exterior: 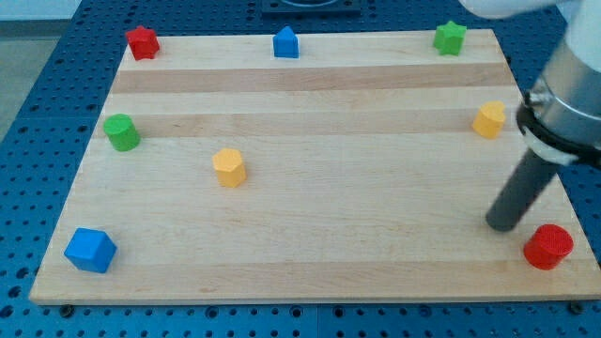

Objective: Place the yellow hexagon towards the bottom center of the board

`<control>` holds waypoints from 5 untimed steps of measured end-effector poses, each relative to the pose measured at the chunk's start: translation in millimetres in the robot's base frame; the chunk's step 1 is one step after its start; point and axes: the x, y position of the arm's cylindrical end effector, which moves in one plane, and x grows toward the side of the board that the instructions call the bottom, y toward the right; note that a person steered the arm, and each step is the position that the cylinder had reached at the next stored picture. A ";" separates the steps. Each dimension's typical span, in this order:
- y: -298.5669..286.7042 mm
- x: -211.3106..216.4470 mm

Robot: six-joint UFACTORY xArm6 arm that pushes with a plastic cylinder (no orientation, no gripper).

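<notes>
**Yellow hexagon sits left of centre; tip at the right edge**

Board: pale wood, fills most of the view, resting on a blue perforated table.

Arm: grey and white, enters from the view's top right. Its dark rod slants down to the view's left. My tip is on the board nr the view's bottom right, just left of the red cylinder; can't tell if they touch. No hand here, only the rod, so nothing spread, pressed or pinched.

Blocks, approx big to small:
- Blue cube, bottom left corner.
- Red cylinder, bottom right corner.
- Yellow hexagon, left of centre, abt mid-height, well apart from my tip and w/ bare wood all round it.
- Green cylinder, left edge, up and left of the hexagon.
- 2nd yellow block, right side, above my tip; shape unclear.
- Red block, top left corner; shape unclear, maybe a star.
- Green star, top right.
- Blue block, top edge nr centre, pointed top.
</notes>
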 end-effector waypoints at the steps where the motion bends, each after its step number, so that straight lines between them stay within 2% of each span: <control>1: -15.8 -57.0; 2: -63.5 -99.9; 5: -229.8 -151.9</control>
